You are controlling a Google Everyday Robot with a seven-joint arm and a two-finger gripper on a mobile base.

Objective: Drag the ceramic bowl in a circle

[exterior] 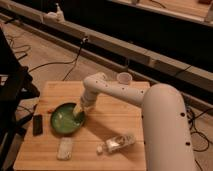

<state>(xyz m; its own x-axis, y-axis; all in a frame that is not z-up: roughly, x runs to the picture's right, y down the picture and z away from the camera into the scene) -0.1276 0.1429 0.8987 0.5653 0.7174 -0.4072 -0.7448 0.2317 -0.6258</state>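
Note:
The ceramic bowl point(64, 120) is wide, shallow and glossy green with a dark rim; it sits on the left half of the wooden table point(120, 110). My white arm reaches down from the right, and my gripper point(79, 111) rests at the bowl's right rim, its tip inside the bowl.
A small white translucent cup point(123, 78) stands at the table's far edge. A plastic bottle point(116, 143) lies on its side near the front right. A pale sponge-like block point(65, 148) lies at the front left. A dark phone-like object point(37, 124) lies at the left edge. Cables run across the floor behind.

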